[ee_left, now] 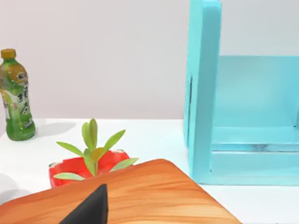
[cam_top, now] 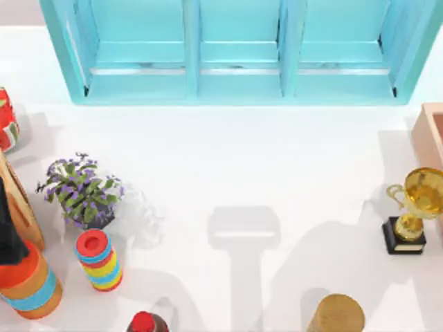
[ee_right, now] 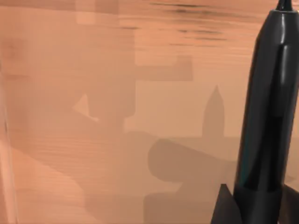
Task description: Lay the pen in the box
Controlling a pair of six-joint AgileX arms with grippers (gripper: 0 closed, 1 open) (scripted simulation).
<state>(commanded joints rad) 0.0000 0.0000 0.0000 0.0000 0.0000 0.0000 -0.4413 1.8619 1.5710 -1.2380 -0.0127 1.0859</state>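
Spanning white table (cam_top: 277, 159), turquoise cabinet (cam_top: 235, 48), box (cam_top: 429, 135) at right edge.

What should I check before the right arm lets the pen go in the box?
1. Grip: the right gripper is shut on the pen. Ok.
2. Pen over the box: the peach floor lies behind it, with the pen's shadow on it. Ok.
3. Pen lying low and flat enough to release: cannot tell from the right wrist view.
4. Landing spot: the visible stretch of floor is bare. Ok.
5. Left gripper out of the way: it is by the wooden board near the turquoise cabinet, away from the box. Ok.
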